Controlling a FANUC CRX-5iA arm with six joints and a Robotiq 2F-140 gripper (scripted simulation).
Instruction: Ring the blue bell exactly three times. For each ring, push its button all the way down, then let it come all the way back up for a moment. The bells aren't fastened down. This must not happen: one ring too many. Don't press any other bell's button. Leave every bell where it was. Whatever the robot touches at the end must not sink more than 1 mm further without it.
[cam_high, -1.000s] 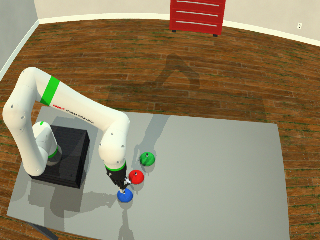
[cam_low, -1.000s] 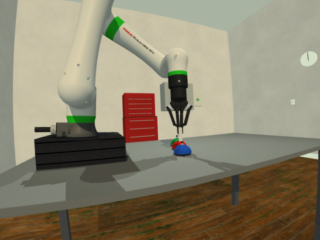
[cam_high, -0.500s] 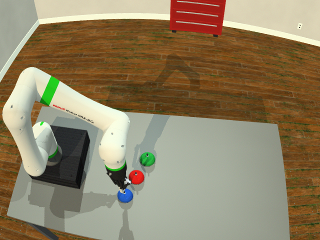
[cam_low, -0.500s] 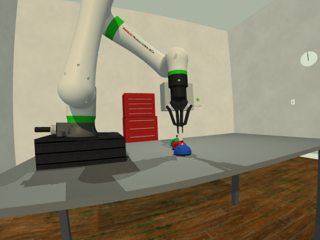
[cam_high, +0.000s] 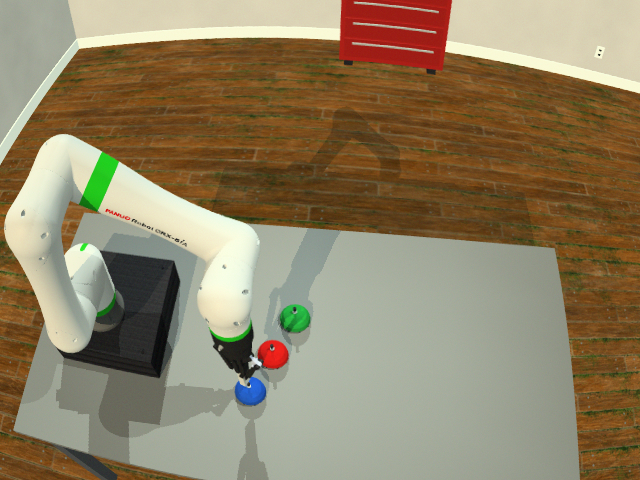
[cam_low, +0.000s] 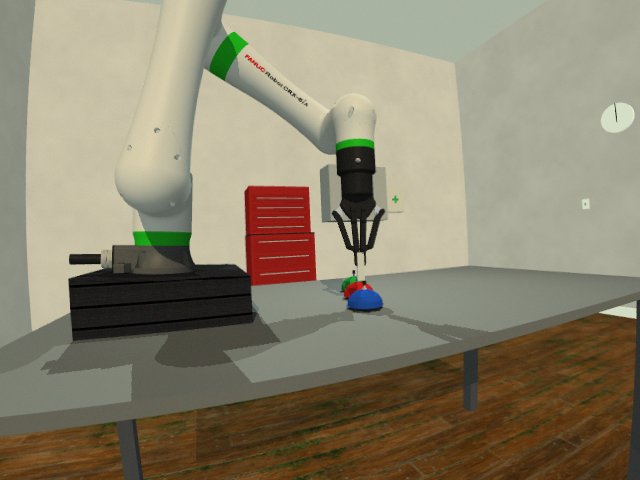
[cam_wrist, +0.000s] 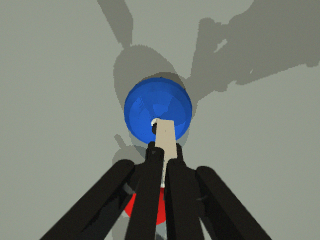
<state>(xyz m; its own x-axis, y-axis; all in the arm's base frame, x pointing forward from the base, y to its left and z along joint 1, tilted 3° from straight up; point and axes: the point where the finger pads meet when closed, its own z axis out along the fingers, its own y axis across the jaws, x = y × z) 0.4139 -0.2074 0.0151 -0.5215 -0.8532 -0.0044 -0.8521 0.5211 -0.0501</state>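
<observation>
The blue bell (cam_high: 252, 393) (cam_low: 365, 301) (cam_wrist: 158, 106) sits on the grey table (cam_high: 413, 335) (cam_low: 320, 341) as the nearest of three bells in a row. My gripper (cam_high: 248, 381) (cam_low: 363, 279) (cam_wrist: 164, 132) is shut and empty. It points straight down, with its pale fingertips at the top of the blue dome, on or just beside the small button. I cannot tell how far the button is pushed down. The red bell (cam_high: 272, 353) (cam_low: 353, 290) (cam_wrist: 131, 206) stands close behind the blue one. The green bell (cam_high: 295, 317) (cam_low: 348, 282) stands beyond it.
The arm's black base block (cam_high: 139, 289) (cam_low: 160, 299) stands at the table's left. A red drawer cabinet (cam_high: 395, 31) (cam_low: 279, 232) stands on the floor by the far wall. The red bell is very close to my fingers.
</observation>
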